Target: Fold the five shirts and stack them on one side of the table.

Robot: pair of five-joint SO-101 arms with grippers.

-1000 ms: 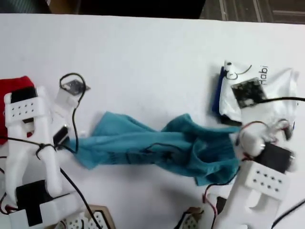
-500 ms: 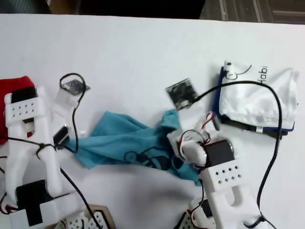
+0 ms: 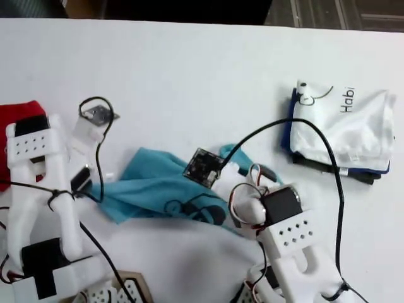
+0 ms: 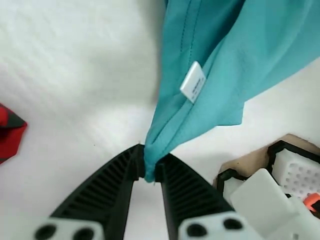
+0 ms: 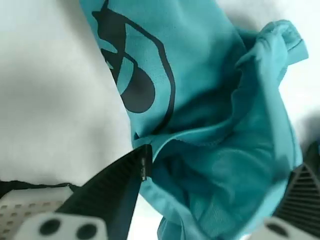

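Loose shirt [image 3: 154, 189] left of stacked shirts [image 3: 341, 129]

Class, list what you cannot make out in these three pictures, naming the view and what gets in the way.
Red cloth, high view: cut off by the left edge and partly covered by the left arm; whether it is folded cannot be told.
Folded stack, white shirt over blue, high view: the top shirt hides how many lie beneath.
Teal shirt with black print, high view: its right end is hidden under the right arm.
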